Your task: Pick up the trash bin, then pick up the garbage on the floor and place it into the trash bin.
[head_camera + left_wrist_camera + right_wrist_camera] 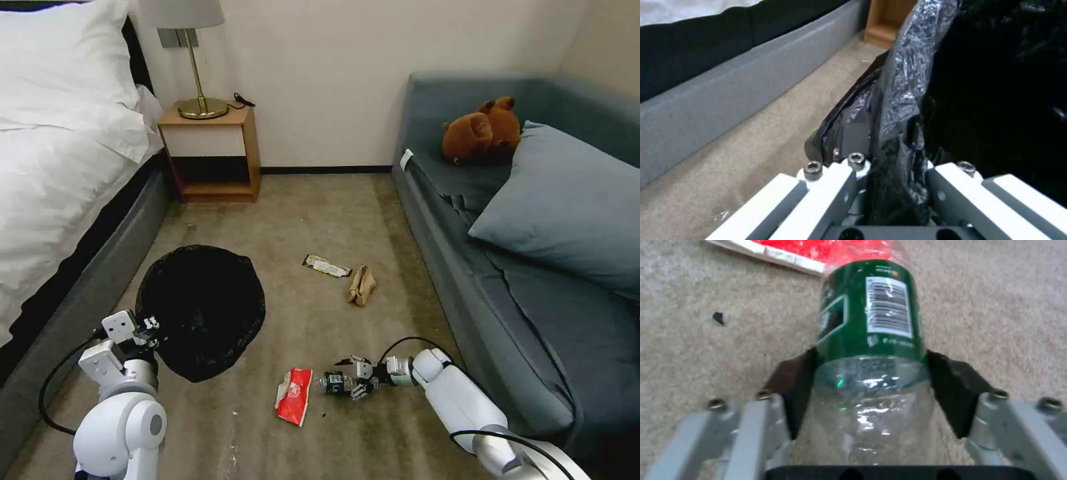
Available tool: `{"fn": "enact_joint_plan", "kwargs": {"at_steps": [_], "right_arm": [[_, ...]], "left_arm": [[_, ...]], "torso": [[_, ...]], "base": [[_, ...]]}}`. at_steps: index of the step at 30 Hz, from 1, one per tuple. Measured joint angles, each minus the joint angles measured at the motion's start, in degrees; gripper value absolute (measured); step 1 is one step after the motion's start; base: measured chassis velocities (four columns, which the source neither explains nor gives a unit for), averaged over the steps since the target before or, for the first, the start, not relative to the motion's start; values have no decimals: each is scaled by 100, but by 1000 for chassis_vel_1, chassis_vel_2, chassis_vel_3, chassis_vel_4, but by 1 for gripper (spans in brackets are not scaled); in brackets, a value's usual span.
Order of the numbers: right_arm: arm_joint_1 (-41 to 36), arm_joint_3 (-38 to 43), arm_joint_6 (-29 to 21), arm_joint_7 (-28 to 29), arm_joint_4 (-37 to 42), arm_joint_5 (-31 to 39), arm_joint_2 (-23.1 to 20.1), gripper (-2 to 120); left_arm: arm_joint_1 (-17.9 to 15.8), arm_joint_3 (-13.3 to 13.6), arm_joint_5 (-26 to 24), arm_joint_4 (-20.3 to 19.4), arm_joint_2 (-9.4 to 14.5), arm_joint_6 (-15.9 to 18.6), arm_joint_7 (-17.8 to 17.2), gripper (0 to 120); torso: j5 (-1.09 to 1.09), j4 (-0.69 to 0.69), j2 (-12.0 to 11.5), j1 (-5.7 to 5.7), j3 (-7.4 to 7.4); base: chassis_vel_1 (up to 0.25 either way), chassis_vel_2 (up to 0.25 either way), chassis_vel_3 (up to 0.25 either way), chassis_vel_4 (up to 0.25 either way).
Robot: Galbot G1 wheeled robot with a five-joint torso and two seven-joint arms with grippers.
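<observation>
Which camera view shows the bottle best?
The right wrist view: the bottle lies close, between the right end effector pads, its green label readable. The head view shows it small, partly hidden.

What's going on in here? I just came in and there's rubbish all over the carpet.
The robot is tidying up. Its left gripper is clamped on the bag-lined rim of the trash bin beside the bed. Its right gripper is down at the floor, pads on either side of the clear bottle. The red snack packet, bar wrapper and crumpled paper lie on the carpet.
</observation>
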Motion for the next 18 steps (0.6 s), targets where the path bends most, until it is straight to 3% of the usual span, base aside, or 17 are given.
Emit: {"fn": "enact_joint_plan", "kwargs": {"at_steps": [5,7,15,18], "right_arm": [[-71,70,13,38,30,-21,-2,46],[-130,108,14,70,93,-22,-16,35],[-290,193,62,142,335,80,-70,21],[-476,224,29,177,829,588,-165,21]], "left_arm": [[2,15,-6,-23,7,0,0,2],[16,15,-13,-41,13,0,0,2],[26,12,-15,-41,23,15,-26,2],[-20,14,-15,82,36,23,-34,2]], "torso": [[0,0,0,0,0],[0,0,0,0,0],[0,0,0,0,0],[0,1,0,0,0]], "base": [[0,0,0,0],[0,0,0,0],[0,0,0,0],[0,0,0,0]]}}
